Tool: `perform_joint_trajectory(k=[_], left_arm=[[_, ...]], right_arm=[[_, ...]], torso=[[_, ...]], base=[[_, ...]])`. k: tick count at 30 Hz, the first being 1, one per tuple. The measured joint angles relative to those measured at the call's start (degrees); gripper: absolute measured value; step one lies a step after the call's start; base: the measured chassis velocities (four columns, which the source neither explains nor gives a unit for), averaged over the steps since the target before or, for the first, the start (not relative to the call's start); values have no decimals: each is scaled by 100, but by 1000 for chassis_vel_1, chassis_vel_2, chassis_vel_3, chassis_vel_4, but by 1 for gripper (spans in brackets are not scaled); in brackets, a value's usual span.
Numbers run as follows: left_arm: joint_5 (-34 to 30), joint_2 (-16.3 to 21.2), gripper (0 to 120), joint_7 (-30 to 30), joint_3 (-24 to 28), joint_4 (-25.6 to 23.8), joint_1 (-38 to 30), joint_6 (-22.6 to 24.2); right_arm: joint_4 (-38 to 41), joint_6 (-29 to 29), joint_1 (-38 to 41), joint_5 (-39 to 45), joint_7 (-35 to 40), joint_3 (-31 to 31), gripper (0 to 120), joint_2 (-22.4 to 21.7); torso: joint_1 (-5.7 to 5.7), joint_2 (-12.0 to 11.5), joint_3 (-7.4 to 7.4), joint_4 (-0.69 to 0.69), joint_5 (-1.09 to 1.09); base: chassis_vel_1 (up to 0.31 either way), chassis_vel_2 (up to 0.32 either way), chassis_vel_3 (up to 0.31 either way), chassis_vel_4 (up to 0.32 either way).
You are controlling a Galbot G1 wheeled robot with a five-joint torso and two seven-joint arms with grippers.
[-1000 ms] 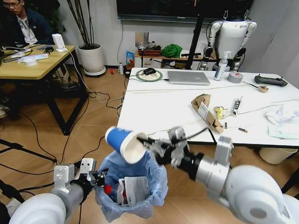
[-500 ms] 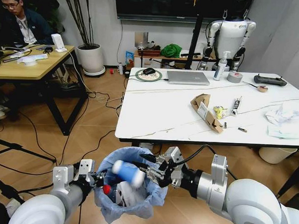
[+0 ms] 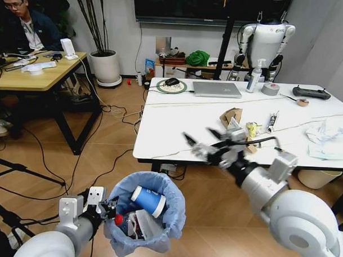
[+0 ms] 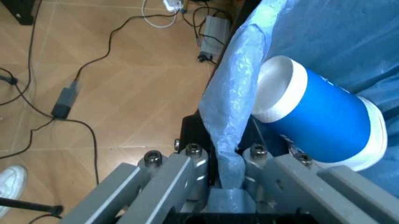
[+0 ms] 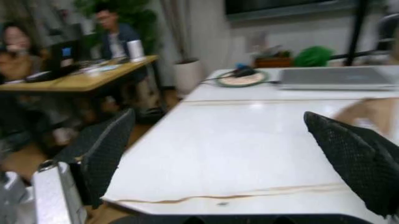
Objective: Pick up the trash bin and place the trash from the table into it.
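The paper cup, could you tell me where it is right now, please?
The paper cup lies on its side inside the trash bin, which the left gripper holds by its rim, low in the head view.

Even indoor light; right wrist view blurred, tabletop (image 5: 237, 140) glaring.

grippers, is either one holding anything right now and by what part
The left gripper is shut on the trash bin, pinching its rim and the bunched blue bag. The right gripper is open and empty, up at the table edge.
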Motion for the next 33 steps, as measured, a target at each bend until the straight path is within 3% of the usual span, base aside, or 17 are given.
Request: perform_joint_trajectory(k=[3, 4, 10, 18, 33], left_arm=[[62, -24, 2, 40, 21, 0, 13, 0], [62, -24, 2, 40, 21, 0, 13, 0], [85, 27, 2, 84, 32, 0, -33, 0], [84, -35, 2, 135, 37, 0, -99, 0], [46, -9, 2, 217, 54, 0, -151, 0]], right_arm=[[0, 72, -657, -1254, -362, 394, 100, 709], [0, 72, -657, -1254, -362, 394, 100, 709], [190, 80, -1208, -1844, -636, 449, 100, 1652], [270, 158, -1369, -1945, -645, 602, 100, 1782], [156, 180, -1298, -1896, -635, 759, 100, 1901]], torso=[[-1, 0, -1, 0, -1], [-1, 0, -1, 0, -1], [0, 0, 0, 2, -2], [-1, 0, -1, 2, -3], [0, 0, 0, 1, 2]], base=[[0, 0, 0, 0], [0, 0, 0, 0], [0, 0, 0, 0], [-44, -38, 41, 28], [-154, -164, 161, 160]])
